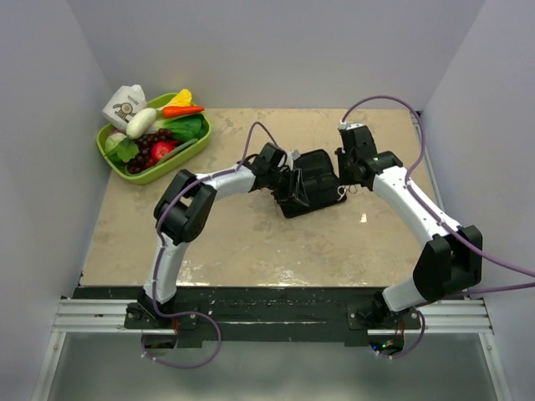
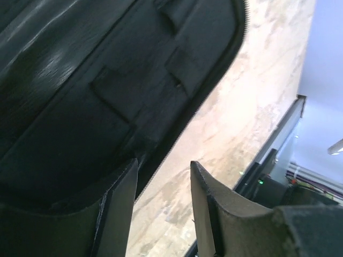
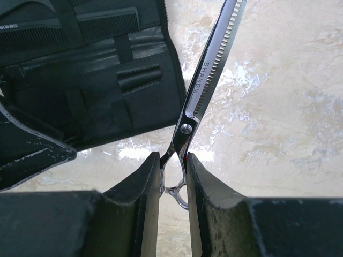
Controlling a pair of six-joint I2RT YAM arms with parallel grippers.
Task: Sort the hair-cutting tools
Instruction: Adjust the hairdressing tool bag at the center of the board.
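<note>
An open black case [image 1: 313,180] lies mid-table. It also shows in the left wrist view [image 2: 96,80] and the right wrist view [image 3: 107,91]. My right gripper [image 1: 345,185] is shut on the ring handles of slim silver thinning scissors [image 3: 206,80], just right of the case, with the toothed blade pointing away over the table. A thin black comb [image 3: 102,24] sits under a strap inside the case. My left gripper [image 2: 163,168] is open and empty at the case's left edge, one finger [image 2: 115,209] over the case. A second pair of scissors is not visible.
A green basket [image 1: 150,173] of toy fruit and vegetables with a small milk carton [image 1: 125,104] stands at the back left. Grey walls close in the table on three sides. A black rail [image 1: 267,302] runs along the near edge.
</note>
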